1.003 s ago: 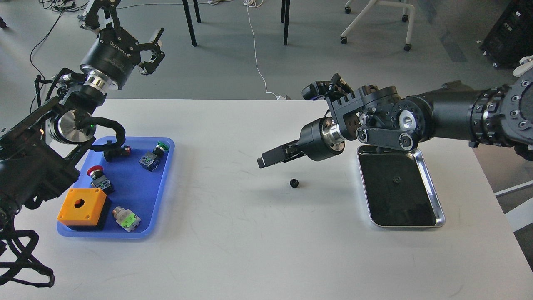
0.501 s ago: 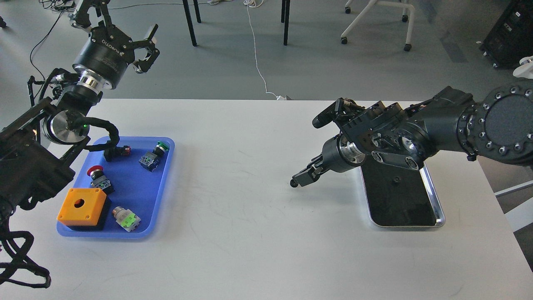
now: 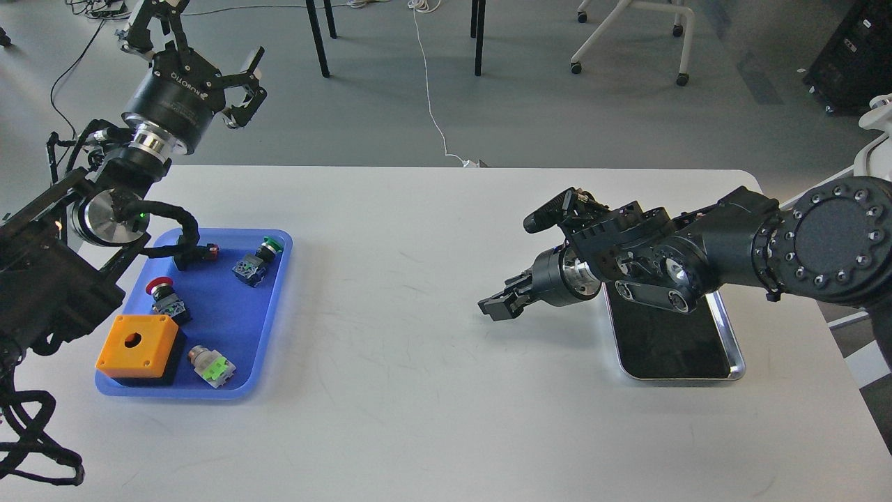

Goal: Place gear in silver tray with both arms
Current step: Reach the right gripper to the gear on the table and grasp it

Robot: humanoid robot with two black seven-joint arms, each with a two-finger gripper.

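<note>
My right gripper (image 3: 497, 307) reaches left from the silver tray (image 3: 729, 333) and is down at the table, on the spot where the small black gear lay. The gear is hidden behind its fingers. The fingers look dark and close together, and I cannot tell if they hold anything. The right wrist covers the tray's far end; the tray's dark bottom shows nothing in its visible part. My left gripper (image 3: 202, 43) is open and empty, raised high above the table's far left corner.
A blue plastic tray (image 3: 279, 293) at the left holds an orange box (image 3: 136, 345), a red push button (image 3: 162, 291), a green push button (image 3: 259, 258), a green-tagged switch (image 3: 212, 366) and a black connector (image 3: 191, 254). Chair and table legs stand beyond the table's far edge.
My right gripper has swung down and slightly right onto the gear's spot, covering the gear. The left gripper shifted slightly left.
</note>
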